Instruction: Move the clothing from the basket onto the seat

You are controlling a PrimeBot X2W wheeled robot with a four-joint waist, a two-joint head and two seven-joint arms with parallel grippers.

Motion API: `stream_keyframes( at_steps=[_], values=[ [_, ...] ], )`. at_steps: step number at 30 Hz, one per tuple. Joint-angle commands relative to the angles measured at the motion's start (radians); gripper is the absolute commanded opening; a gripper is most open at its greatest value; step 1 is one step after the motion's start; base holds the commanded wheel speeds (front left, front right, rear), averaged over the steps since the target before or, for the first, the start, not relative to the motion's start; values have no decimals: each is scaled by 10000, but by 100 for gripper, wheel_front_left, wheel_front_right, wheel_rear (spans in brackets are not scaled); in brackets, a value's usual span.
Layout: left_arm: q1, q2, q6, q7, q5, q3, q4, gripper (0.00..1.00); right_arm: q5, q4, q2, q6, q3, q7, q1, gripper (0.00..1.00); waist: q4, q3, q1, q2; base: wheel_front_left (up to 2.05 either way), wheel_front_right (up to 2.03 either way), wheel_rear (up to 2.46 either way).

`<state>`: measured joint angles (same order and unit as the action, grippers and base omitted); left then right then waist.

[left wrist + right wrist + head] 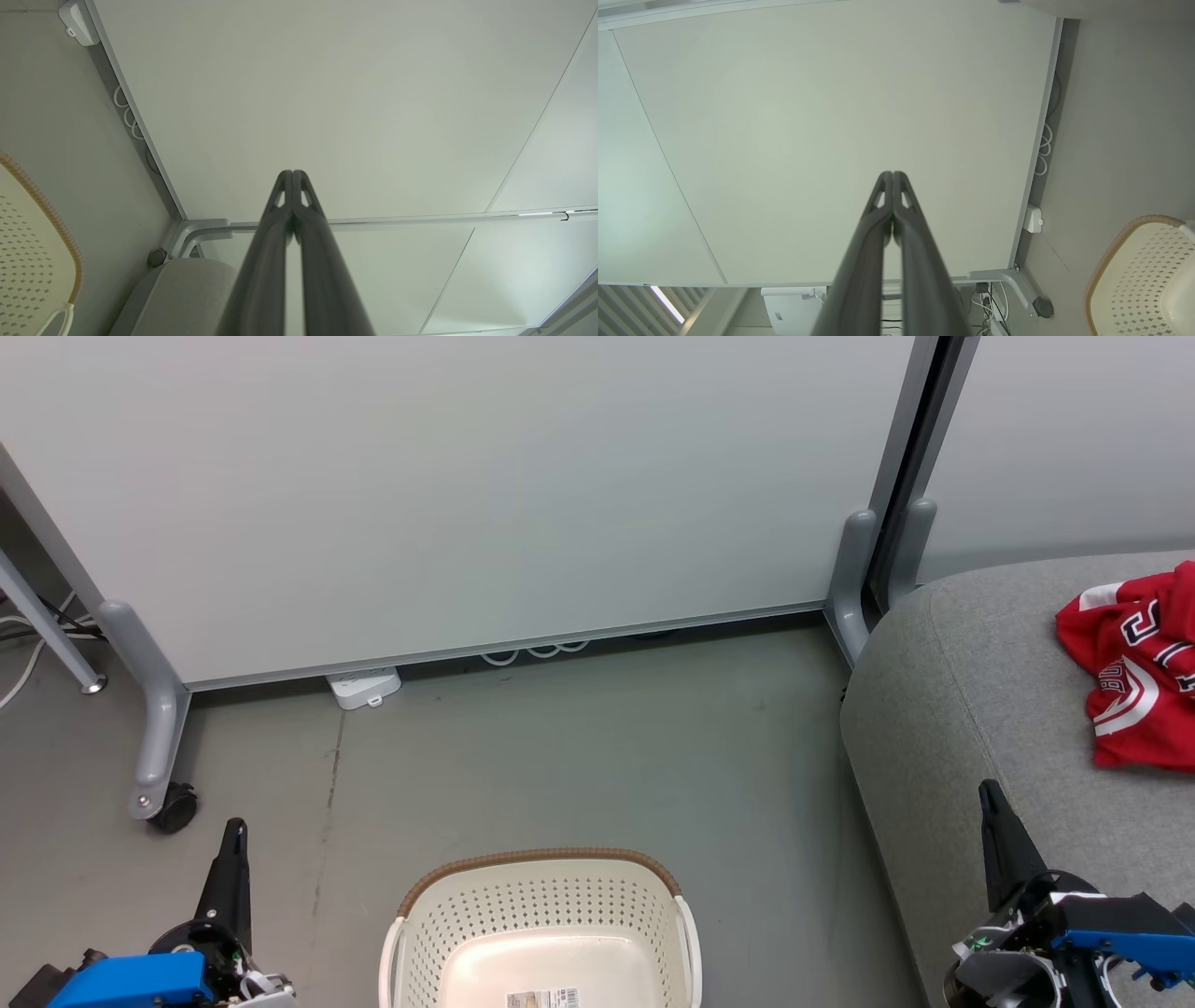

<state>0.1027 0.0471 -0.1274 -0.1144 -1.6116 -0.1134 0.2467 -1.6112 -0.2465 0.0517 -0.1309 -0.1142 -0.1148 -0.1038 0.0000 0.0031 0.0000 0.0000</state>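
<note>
The head camera looks forward and down from high above the grey floor [597,747]. Both wrist cameras, rolled sideways in opposite ways, face the pale white partition panel [327,93] [831,140]. All three share that panel and the cream-white perforated plastic basket with brown woven-look rim [541,855].

1. Looks like an office or lab corner.
2. Screened off by large pale matte partition panels [467,495] on grey metal legs [154,709], one with a black caster wheel [175,807].
3. Floored in bare smooth grey concrete [579,756].
4. Wired by a white plastic power strip [364,688] and looped white cables [537,651] under the panels' edge.
</note>
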Motion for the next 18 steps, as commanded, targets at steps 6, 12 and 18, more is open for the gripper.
stream_keyframes(
  at_steps=[6, 12, 18],
  values=[
    [118, 59, -66, -30, -27, -28, -24, 0, -34, 38, -30, 3, -7, -25, -94, 0, 0, 0, 0, 0, 0, 0, 0],
    [118, 59, -66, -30, -27, -27, -24, 0, -34, 38, -30, 3, -7, -24, -94, 0, 0, 0, 0, 0, 0, 0, 0],
    [118, 59, -66, -30, -28, -27, -24, 0, -34, 38, -28, 3, -7, -24, -94, 0, 0, 0, 0, 0, 0, 0, 0]
  ],
)
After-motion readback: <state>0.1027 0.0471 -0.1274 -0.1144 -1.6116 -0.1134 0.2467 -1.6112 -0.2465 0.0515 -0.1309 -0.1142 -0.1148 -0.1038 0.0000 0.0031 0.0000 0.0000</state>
